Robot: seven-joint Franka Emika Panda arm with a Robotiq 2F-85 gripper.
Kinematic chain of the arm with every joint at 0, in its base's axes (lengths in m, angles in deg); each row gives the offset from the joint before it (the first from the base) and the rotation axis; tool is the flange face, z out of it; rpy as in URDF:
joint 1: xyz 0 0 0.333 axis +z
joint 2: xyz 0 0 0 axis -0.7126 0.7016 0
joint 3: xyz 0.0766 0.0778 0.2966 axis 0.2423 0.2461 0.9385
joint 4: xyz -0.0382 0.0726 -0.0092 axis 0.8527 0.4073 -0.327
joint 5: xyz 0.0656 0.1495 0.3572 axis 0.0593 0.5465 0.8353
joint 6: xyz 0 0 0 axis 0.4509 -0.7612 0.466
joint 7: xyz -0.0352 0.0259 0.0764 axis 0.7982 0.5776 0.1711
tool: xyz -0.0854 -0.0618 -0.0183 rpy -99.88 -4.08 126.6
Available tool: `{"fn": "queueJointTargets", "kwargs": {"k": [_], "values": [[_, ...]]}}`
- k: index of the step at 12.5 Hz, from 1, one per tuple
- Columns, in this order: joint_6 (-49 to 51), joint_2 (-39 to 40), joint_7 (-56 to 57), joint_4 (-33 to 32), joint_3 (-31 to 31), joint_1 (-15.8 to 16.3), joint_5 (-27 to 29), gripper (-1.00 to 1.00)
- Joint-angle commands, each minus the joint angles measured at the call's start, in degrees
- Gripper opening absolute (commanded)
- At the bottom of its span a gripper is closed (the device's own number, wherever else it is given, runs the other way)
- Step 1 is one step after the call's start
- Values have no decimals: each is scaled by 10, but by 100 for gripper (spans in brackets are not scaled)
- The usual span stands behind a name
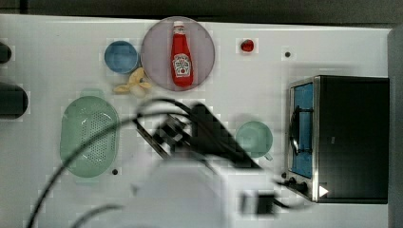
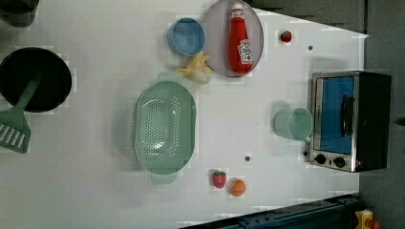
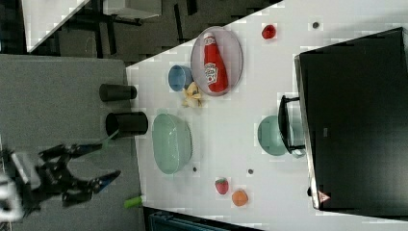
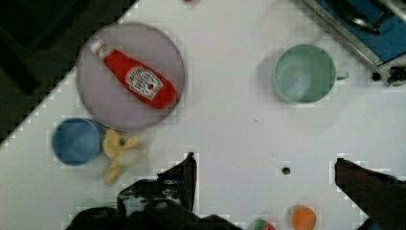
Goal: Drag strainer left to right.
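My gripper (image 4: 265,165) hangs spread wide, empty, above bare table (image 1: 57,57). The strainer (image 1: 89,136) sits at the top view's left, lower middle of the frame, untouched. Toward the top view's right stands the green mug (image 1: 254,138), just beside the toaster oven (image 1: 340,138), in the strainer's way. Above it in the frame lie a blue bowl (image 1: 120,56), a banana peel (image 1: 135,83) and a ketchup bottle (image 1: 181,54) on a grey plate (image 1: 154,52).

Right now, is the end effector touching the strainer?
Apart. The right view shows the end effector, fingers open, off the table's edge, with a clear gap to the strainer.
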Motion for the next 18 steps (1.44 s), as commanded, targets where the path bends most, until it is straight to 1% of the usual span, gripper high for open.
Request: {"fn": "queueJointTargets", "kwargs": {"k": [1, 5, 7, 9, 12, 14, 16, 18], "values": [[0, 70, -159, -34, 102, 33, 9, 100], [-95, 176, -374, -37, 210, 35, 9, 100], [-158, 235, -470, -45, 246, 36, 8, 100], [-226, 290, -546, -61, 268, 38, 7, 100], [-334, 365, -638, -95, 272, 43, 6, 100], [-408, 410, -678, -109, 269, 46, 3, 100], [-459, 450, -687, -111, 259, 52, -7, 100], [-488, 481, -687, -110, 234, 65, -26, 100]]}}
